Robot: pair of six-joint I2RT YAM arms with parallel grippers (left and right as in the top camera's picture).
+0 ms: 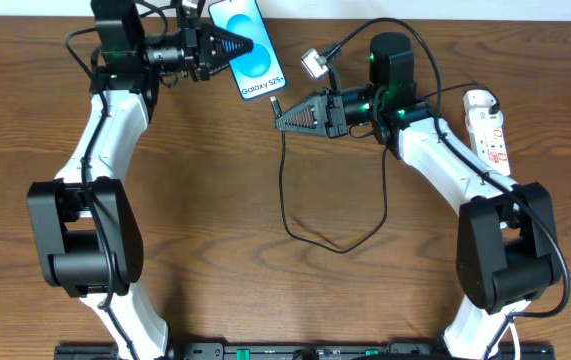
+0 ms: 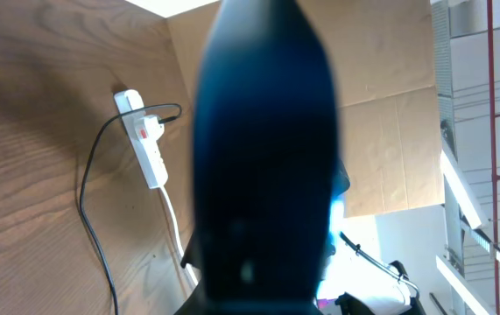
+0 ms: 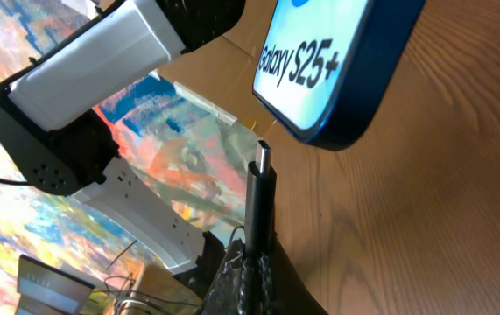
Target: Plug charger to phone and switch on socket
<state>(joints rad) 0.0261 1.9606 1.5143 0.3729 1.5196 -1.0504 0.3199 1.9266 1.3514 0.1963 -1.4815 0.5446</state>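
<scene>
The phone [image 1: 248, 45] with its blue-cyan screen and "Galaxy S25+" text is in the air above the table's far middle, held at its left edge by my left gripper [image 1: 237, 45], which is shut on it. In the left wrist view the phone [image 2: 263, 149] fills the middle as a dark blur. My right gripper [image 1: 283, 117] is shut on the charger's plug end [image 1: 276, 103]; the plug tip [image 3: 263, 157] sits just below the phone's bottom edge [image 3: 337, 79], not touching. The black cable [image 1: 315, 235] loops across the table. The socket [image 1: 489, 128], a white power strip, lies at the right.
A small white camera is mounted on the right gripper. The power strip also shows in the left wrist view [image 2: 144, 140] with the black cable plugged in and its white cord. Cardboard stands beyond the table's far edge.
</scene>
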